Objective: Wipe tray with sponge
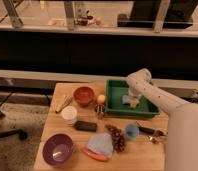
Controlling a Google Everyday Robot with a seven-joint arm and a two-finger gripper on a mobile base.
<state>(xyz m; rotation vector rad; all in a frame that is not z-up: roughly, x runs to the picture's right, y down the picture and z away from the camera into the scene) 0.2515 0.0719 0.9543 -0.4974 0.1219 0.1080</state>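
Observation:
The green tray (117, 107) stands at the back right of the wooden table. Inside it lies the small light-blue sponge (126, 99), near the tray's middle. My white arm reaches in from the right and bends down into the tray. The gripper (134, 102) is low over the tray floor, right beside the sponge on its right side and seemingly touching it. The gripper's body hides part of the sponge.
Left of the tray are an orange ball (101, 99), a red bowl (83, 95) and a white cup (69, 114). In front lie a dark block (85, 126), grapes (116, 136), a blue cup (131, 131), a pale-blue cloth (100, 144) and a purple bowl (58, 149).

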